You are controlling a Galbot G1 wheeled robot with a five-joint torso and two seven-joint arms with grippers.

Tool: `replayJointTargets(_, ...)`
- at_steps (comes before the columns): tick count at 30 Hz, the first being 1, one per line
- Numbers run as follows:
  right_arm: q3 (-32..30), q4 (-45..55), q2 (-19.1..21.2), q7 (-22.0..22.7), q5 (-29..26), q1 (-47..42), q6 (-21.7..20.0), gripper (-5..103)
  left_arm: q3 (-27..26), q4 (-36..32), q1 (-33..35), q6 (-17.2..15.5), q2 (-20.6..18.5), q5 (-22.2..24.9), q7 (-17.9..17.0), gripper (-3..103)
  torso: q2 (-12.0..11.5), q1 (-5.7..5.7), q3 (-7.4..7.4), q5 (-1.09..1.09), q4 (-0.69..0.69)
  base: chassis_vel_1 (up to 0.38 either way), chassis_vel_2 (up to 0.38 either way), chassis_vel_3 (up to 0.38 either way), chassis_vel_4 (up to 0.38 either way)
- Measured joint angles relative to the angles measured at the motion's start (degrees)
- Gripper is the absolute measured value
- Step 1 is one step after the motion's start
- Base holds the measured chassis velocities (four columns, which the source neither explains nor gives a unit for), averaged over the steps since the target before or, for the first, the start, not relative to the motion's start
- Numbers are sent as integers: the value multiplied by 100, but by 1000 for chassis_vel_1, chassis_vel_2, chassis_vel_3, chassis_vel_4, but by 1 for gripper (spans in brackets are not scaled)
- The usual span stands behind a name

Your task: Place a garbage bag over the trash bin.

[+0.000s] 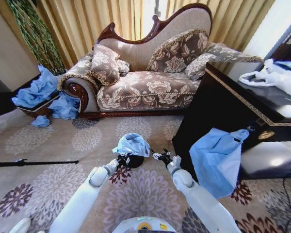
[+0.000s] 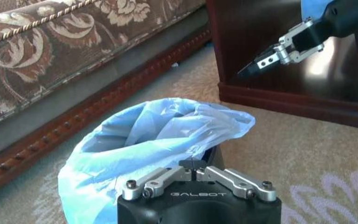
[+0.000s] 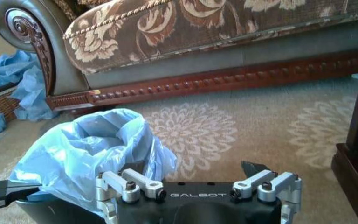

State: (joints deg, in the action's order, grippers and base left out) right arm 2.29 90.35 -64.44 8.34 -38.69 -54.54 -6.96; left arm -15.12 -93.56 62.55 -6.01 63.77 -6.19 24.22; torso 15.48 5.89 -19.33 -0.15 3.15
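Note:
The small black trash bin [image 1: 134, 161] stands on the carpet in front of the sofa. The light blue garbage bag [image 1: 132, 144] lies bunched over its top, mouth open, covering one side of the rim. In the left wrist view the bag [image 2: 148, 144] sits just beyond my left gripper [image 2: 193, 168], which is shut on the bag's near edge beside the bin's rim [image 2: 215, 156]. My left gripper [image 1: 122, 159] is at the bin's left side. My right gripper [image 1: 160, 156] hovers open just right of the bin; in its wrist view it [image 3: 185, 173] is beside the bag [image 3: 92, 149], holding nothing.
A patterned sofa [image 1: 145, 87] stands behind the bin. A dark wooden cabinet [image 1: 218, 102] is close on the right, with a larger blue plastic sheet [image 1: 216, 158] hanging off it and white bags [image 1: 276, 77] on top. Blue bags [image 1: 36, 92] are piled far left. A black rod [image 1: 34, 162] lies on the carpet.

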Motion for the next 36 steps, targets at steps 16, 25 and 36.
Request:
replayJointTargets(16,-28,24,48,4,-2,-38,-7,100,-69,-281,222,-44,7,21,46,0,0,0,0,0,0,0,0,0,0)
replayJointTargets(25,-36,34,46,1,5,-80,-13,100,-97,-437,286,-73,2,-32,36,-1,0,0,0,0,-1,0,0,0,0)
replayJointTargets(36,-43,17,43,-6,60,-124,-15,100,6,95,-91,-41,115,-62,-24,36,0,0,0,0,0,0,0,0,0)
